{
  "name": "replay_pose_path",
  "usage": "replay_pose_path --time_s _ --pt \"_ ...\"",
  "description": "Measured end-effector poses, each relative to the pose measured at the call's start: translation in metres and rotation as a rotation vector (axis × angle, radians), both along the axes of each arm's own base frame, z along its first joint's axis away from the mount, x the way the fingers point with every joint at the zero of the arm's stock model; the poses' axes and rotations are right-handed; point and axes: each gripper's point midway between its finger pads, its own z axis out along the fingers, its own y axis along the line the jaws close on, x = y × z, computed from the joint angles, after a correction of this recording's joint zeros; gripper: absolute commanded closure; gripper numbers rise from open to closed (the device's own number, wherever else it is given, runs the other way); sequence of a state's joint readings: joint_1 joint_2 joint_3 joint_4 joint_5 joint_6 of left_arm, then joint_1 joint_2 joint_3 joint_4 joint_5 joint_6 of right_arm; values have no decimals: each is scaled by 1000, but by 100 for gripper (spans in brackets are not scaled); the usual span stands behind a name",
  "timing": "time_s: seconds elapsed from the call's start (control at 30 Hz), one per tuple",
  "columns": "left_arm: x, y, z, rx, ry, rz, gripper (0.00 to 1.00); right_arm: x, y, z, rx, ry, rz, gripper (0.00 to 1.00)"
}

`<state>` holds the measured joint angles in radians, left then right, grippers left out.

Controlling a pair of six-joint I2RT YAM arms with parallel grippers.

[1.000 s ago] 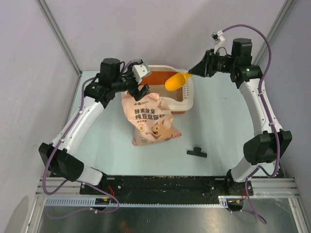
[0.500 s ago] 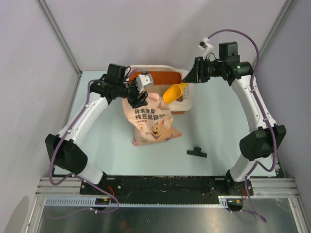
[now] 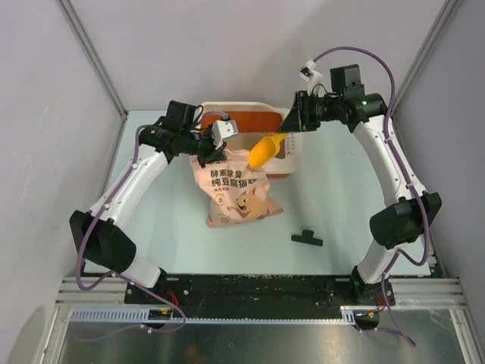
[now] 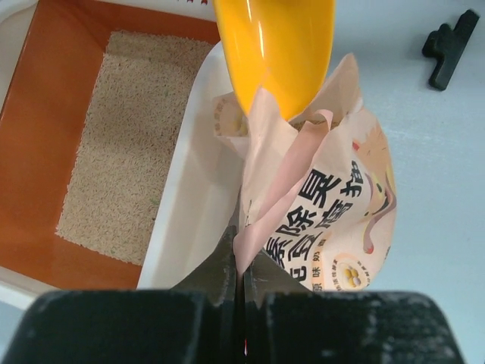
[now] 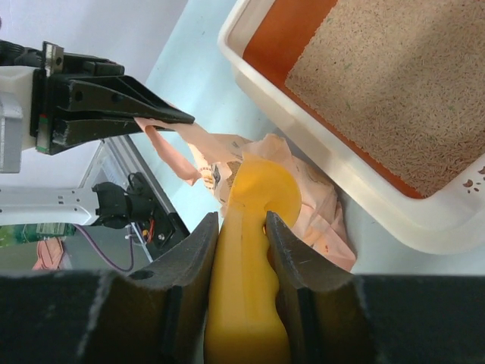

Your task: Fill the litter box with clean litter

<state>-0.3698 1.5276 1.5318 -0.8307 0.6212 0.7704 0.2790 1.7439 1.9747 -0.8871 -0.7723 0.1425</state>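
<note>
Overhead view of a pale blue table [image 3: 341,205] with two robot arms. At the far middle sits the cream litter box [image 3: 242,106], its orange floor partly covered by a thin patch of beige litter [image 4: 121,144]. A pink bag [image 3: 236,193] leans against the box's near wall. The left claw [image 4: 241,265] is pinched shut on the bag's top edge, seemingly to hold its mouth open. The right claw [image 5: 242,227] is clamped on the handle of an orange scoop [image 3: 265,148]. The scoop's bowl points down into that mouth, likely to dig out litter. Large characters on the bag read 酵素除臭 and 纯豆腐猫砂 above a cartoon animal; the smaller print is unreadable. A black clip [image 3: 307,238] lies near and right of the bag.
</note>
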Motion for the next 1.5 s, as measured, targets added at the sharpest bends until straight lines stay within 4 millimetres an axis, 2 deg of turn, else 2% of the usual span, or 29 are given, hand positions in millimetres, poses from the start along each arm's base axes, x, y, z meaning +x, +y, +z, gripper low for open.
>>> replay_pose_path --time_s 0.2,0.3,0.47,0.67,0.87,0.97,1.07,1.17,1.27,1.5 --pt "-15 0 10 -38 42 10 100 -7 7 -6 -27 22 4 100" --pt "-25 -1 15 -55 75 18 100 -16 17 -9 -59 23 14 100" --pt "-42 -4 18 -65 101 15 100 -32 41 0 -126 -48 39 100" --pt "-72 -14 20 -67 101 -22 100 -46 55 7 -187 -108 37 100" --pt "-72 -13 21 -84 82 73 100 -81 75 -2 -362 -235 30 100" --pt "-70 -10 22 -97 69 121 100 -93 82 0 -445 -338 26 100" --pt "-69 -7 23 -107 56 154 100 -94 76 6 -507 -424 17 100" --pt "-66 -7 23 -122 44 179 100 -84 60 12 -578 -487 -10 100" --pt "-64 -7 23 -138 26 190 100 -79 44 10 -646 -505 -19 100" --pt "-65 -8 22 -169 12 202 100 -85 44 2 -643 -477 40 100"
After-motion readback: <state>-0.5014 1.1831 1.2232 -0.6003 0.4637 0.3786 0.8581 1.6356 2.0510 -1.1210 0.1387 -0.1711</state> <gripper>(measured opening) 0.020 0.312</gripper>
